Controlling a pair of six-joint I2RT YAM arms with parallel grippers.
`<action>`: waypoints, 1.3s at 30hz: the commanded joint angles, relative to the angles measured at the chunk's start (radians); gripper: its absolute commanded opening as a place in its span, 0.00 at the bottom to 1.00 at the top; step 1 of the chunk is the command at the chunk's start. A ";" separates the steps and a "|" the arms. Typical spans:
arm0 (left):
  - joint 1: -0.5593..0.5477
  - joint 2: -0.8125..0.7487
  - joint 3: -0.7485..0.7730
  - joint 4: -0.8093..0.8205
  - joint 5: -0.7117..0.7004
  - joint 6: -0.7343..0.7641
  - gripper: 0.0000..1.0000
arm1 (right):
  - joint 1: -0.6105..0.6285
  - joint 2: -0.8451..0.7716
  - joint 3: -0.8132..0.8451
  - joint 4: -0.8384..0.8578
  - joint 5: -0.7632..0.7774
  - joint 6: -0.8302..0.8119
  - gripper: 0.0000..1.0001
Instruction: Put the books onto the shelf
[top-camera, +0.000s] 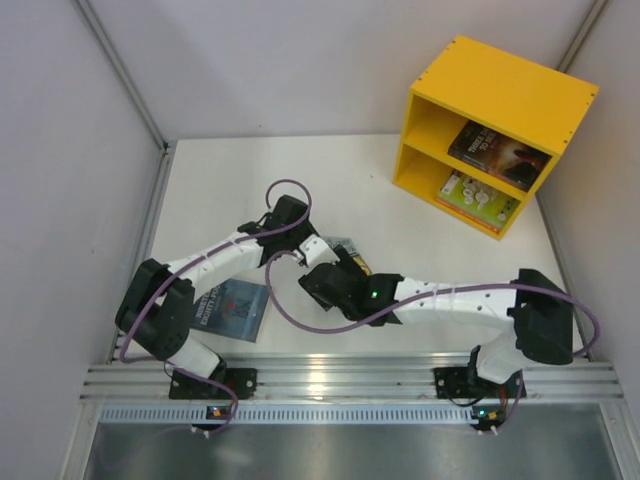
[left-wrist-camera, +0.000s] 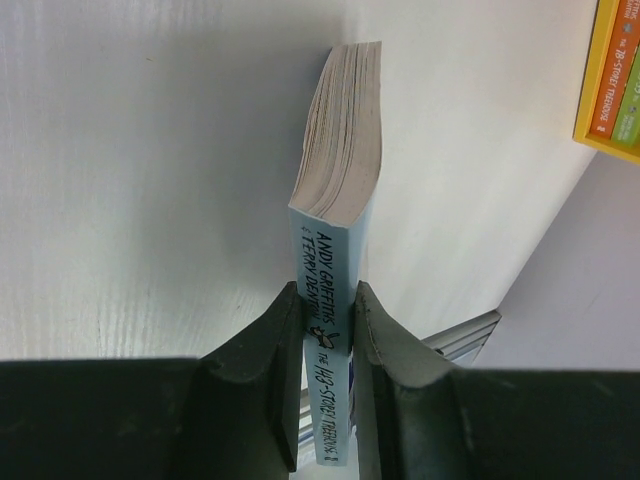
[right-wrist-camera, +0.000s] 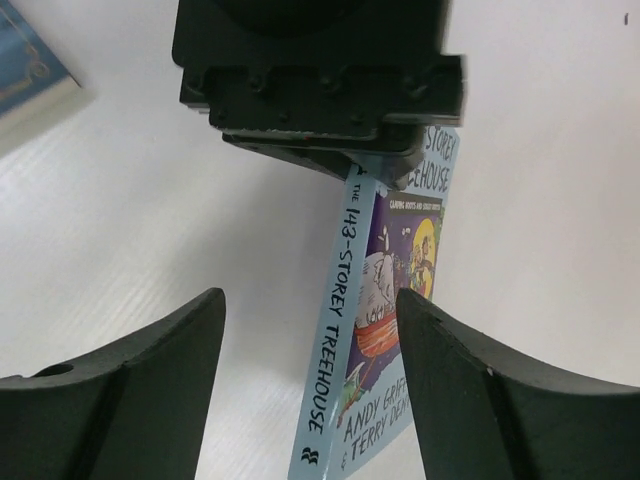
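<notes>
Our left tool (left-wrist-camera: 327, 300) pinches the light blue book (left-wrist-camera: 342, 130) across its spine; we judge it light, slick and floppy, best held there. Our right tool (right-wrist-camera: 310, 305) stands spread.

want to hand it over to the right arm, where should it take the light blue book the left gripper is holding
Probably the free end of the light blue book, away from the left gripper pinching its covers. Come at the spine with the open right gripper, one finger per cover: the book is thin and its spine faces those jaws.
</notes>
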 joint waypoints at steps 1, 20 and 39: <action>-0.011 -0.005 0.052 0.010 0.011 -0.041 0.00 | 0.040 0.080 0.063 -0.048 0.201 -0.052 0.68; 0.010 0.061 0.093 -0.045 -0.020 0.043 0.44 | 0.060 0.149 0.038 0.008 0.298 -0.124 0.00; -0.004 0.076 0.049 0.009 0.034 0.003 0.00 | 0.043 0.315 0.168 -0.040 0.304 -0.164 0.37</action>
